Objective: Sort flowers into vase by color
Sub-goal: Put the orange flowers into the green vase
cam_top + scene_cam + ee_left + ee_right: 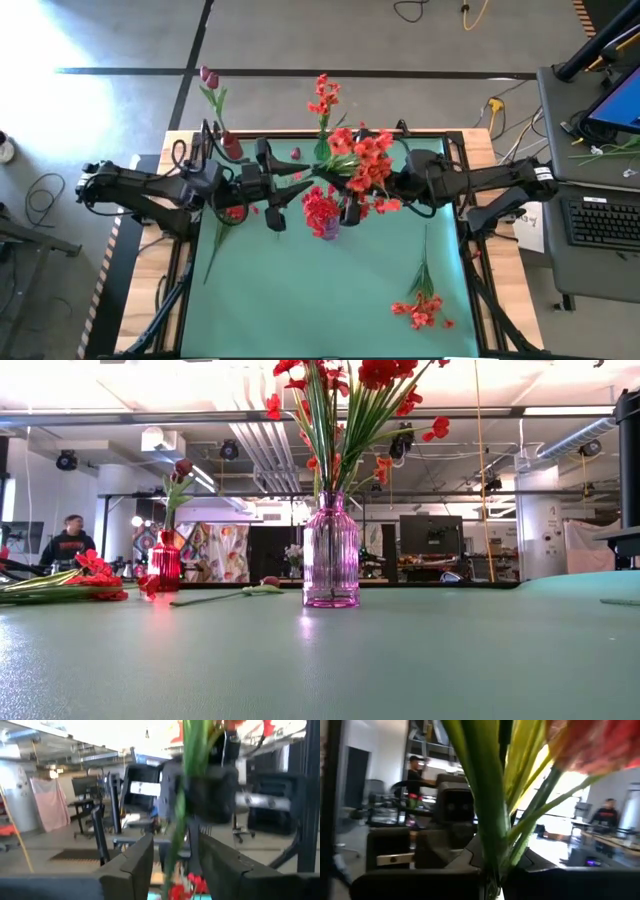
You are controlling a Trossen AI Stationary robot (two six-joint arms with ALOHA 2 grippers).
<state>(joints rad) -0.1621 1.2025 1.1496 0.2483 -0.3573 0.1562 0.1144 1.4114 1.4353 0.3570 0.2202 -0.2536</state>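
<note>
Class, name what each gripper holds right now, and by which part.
The right gripper is shut on the flower stems. The left gripper stands open around a stem, gripping nothing.

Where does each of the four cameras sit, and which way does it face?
High: overhead, straight down on the green table; both arms show.
Low: table height, level toward the pink vase; no arm shows.
Left wrist: past the left gripper, open around a green stem.
Right wrist: past the right gripper, shut on stems.
Shared: each wrist view shows the other arm.

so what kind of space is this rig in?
Looks like an open robotics lab or workshop: exposed ceiling ducts, desks with monitors behind the table, and a keyboard workstation beside it.
</note>
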